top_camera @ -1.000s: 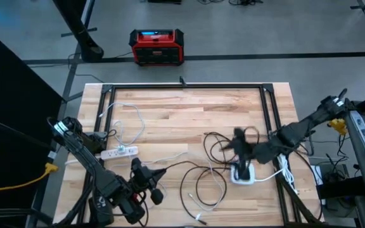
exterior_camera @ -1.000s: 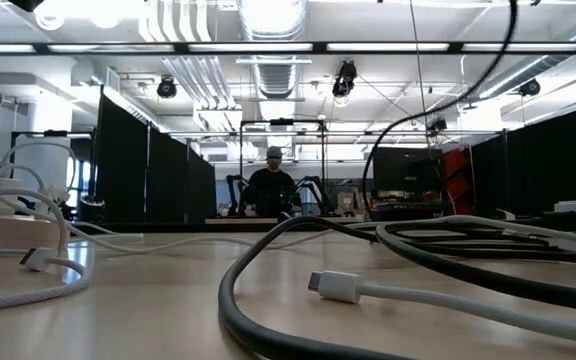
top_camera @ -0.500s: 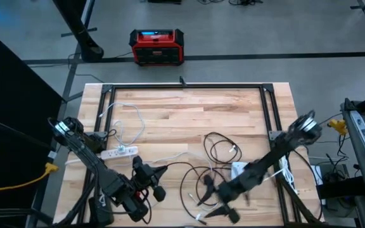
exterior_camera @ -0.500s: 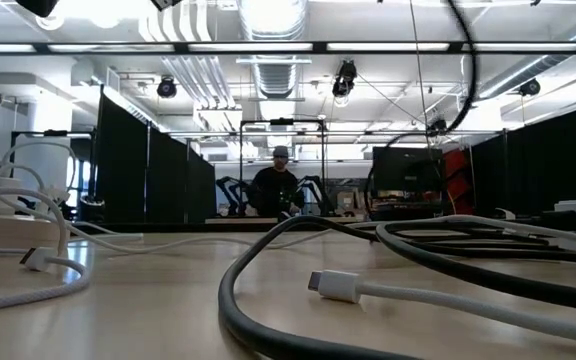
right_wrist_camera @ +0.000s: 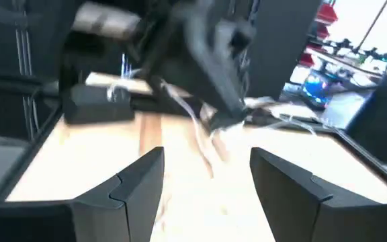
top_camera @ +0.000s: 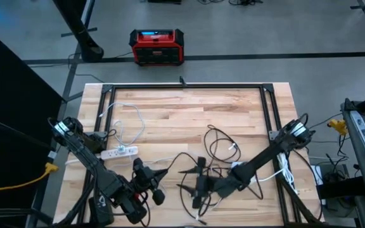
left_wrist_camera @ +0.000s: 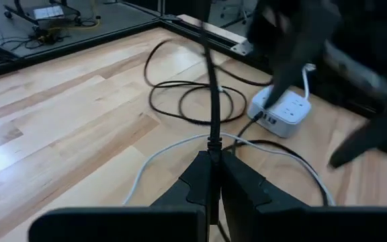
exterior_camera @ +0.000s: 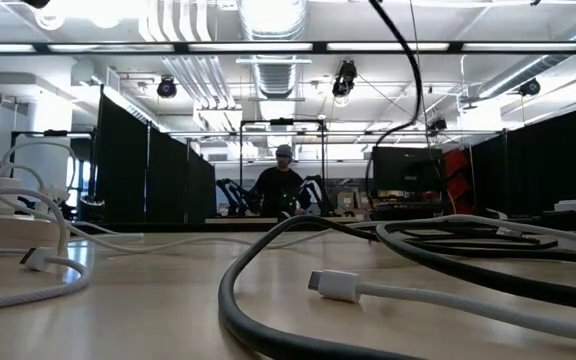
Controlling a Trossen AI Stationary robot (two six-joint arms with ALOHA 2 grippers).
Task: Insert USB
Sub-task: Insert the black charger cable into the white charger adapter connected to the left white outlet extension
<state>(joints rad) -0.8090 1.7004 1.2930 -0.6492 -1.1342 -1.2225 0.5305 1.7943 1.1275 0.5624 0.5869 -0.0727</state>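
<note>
My left gripper point(top_camera: 162, 171) is shut on a thin black cable point(left_wrist_camera: 210, 87) near the table's front left. From the fingers this cable rises clear of the table and runs toward a white charging block point(left_wrist_camera: 282, 107) lying flat on the wood point(top_camera: 236, 168). My right gripper point(top_camera: 198, 183) hovers open at the front middle, pointing toward my left gripper, its fingers point(right_wrist_camera: 140, 181) apart with nothing between them. A white cable's plug point(exterior_camera: 333, 287) lies loose on the table near the front edge. My left gripper pinches the black cable point(left_wrist_camera: 212, 149) between its two shut fingertips, at a slightly thicker piece of it. The fingers lie along the cable, slanting down toward the table's right. Whatever lies farther back is hidden between the fingers. The cable beyond hangs clear of the wood.
Loops of black cable point(top_camera: 220, 147) and a white cable point(top_camera: 204, 202) lie across the table's middle and front. A white power strip point(top_camera: 120, 152) with its cord sits at the left. A thick dark cable point(exterior_camera: 268, 300) curves across the front. A person stands far behind the table.
My right gripper has left the spot over the white block, swung down toward the near edge and then toward the table's left, ending close to my left gripper. It has turned to point level and has stayed open.
</note>
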